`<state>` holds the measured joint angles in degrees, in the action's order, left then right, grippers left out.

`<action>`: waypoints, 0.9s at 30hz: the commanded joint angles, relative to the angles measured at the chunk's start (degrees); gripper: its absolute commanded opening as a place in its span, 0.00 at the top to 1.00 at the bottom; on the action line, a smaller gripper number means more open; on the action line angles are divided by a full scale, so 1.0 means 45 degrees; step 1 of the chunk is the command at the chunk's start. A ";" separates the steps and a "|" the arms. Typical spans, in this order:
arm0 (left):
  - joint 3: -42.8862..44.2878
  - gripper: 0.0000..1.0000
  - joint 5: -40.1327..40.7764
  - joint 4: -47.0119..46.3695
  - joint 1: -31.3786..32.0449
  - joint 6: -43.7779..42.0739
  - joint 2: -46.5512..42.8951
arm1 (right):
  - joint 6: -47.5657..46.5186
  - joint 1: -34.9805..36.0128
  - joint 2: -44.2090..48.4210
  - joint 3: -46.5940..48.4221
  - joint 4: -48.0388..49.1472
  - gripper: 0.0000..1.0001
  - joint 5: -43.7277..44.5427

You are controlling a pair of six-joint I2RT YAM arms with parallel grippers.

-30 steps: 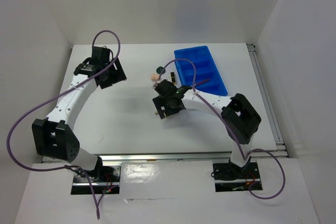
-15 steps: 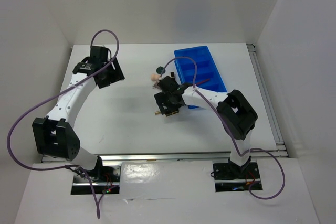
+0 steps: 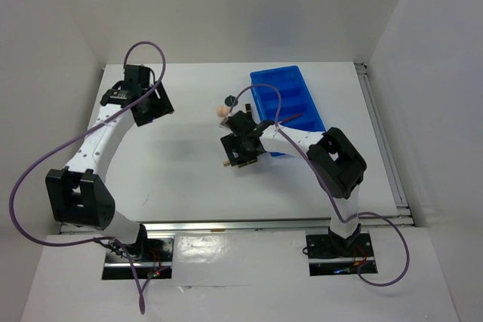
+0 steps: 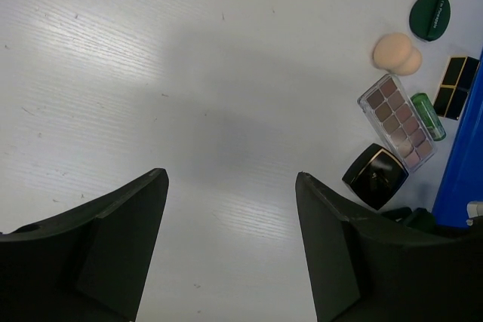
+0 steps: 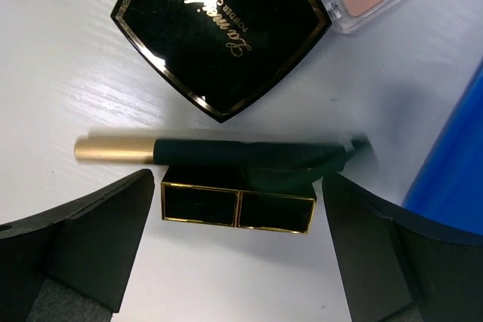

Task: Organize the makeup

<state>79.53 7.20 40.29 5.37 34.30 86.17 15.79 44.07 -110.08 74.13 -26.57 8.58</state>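
Right gripper [image 5: 239,186] hangs wide open, empty, above the black-and-gold lipstick tube [image 5: 238,209], which lies on the table [image 5: 60,96] near the blue tray [image 5: 453,164]. It looks light, rigid, glossy, probably slippery; I'd pinch its flat long sides mid-length.

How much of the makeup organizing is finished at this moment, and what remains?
Done: a dark-red stick-shaped item lies in the blue tray. In hand: nothing is held; the open right gripper hovers over a black-and-gold lipstick tube. Remaining: that tube, the gold-capped pencil, dark square compact, palette, peach sponge and green round compact, all on the table. The left gripper is open, away from the items.
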 commanded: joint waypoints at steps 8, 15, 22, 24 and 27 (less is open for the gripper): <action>0.0277 0.18 -0.0038 -0.0028 -0.0196 -0.0299 -0.0105 | 0.0650 -0.0048 -0.0205 -0.0106 0.0064 0.01 0.0633; 0.0277 0.18 -0.0038 -0.0028 -0.0196 -0.0299 -0.0106 | 0.0767 0.0186 -0.0068 -0.0106 -0.0190 0.02 0.1120; 0.0159 0.18 -0.0038 -0.0028 -0.0196 -0.0299 -0.0106 | 0.0905 0.0440 -0.0068 0.0012 -0.0444 0.06 0.1375; 0.0159 0.18 -0.0038 -0.0028 -0.0196 -0.0299 -0.0106 | 0.0905 0.0575 -0.0068 0.0012 -0.0444 0.06 0.1375; 0.0159 0.18 -0.0038 -0.0028 -0.0313 -0.0299 -0.0106 | 0.0905 0.0577 -0.0186 0.0012 -0.0444 0.09 0.1375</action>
<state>79.53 7.16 40.34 4.78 34.26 86.17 19.09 45.98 -110.83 73.80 -27.75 13.30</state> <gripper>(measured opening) 0.818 0.913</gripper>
